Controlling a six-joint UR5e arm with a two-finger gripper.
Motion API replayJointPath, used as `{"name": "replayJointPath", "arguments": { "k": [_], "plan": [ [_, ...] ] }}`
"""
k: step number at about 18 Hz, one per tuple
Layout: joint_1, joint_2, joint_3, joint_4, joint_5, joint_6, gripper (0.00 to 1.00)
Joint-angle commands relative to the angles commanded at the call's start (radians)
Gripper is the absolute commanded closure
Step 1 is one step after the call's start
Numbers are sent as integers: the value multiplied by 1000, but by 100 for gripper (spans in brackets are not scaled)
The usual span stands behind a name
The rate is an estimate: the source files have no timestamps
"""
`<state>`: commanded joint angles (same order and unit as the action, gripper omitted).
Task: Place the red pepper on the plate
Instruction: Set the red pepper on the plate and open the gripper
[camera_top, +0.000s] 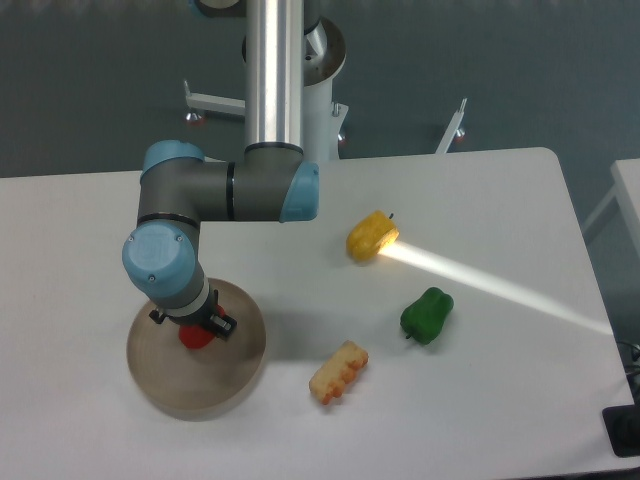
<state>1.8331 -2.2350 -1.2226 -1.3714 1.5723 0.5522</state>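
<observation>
Red pepper (194, 336) bright red; plate (220, 375) beige-tan; green pepper (426, 315) dark green; yellow pepper (371, 235) yellow; desk (480, 400) white.

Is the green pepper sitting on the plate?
No, the green pepper lies on the bare table, far to the right of the plate.

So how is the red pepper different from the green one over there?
The red pepper is bright red and sits over the plate, mostly hidden under the gripper; the green pepper is dark green and lies in full view on the bare white table, right of the plate. The red one is at the arm's tip, while nothing touches the green one. Both are small, glossy toy vegetables.
</observation>
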Motion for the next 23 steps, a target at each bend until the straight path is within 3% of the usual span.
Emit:
{"name": "replayJointPath", "arguments": {
  "k": [23],
  "plan": [
    [-3, -21, 12, 0, 5, 0, 42]
  ]
}}
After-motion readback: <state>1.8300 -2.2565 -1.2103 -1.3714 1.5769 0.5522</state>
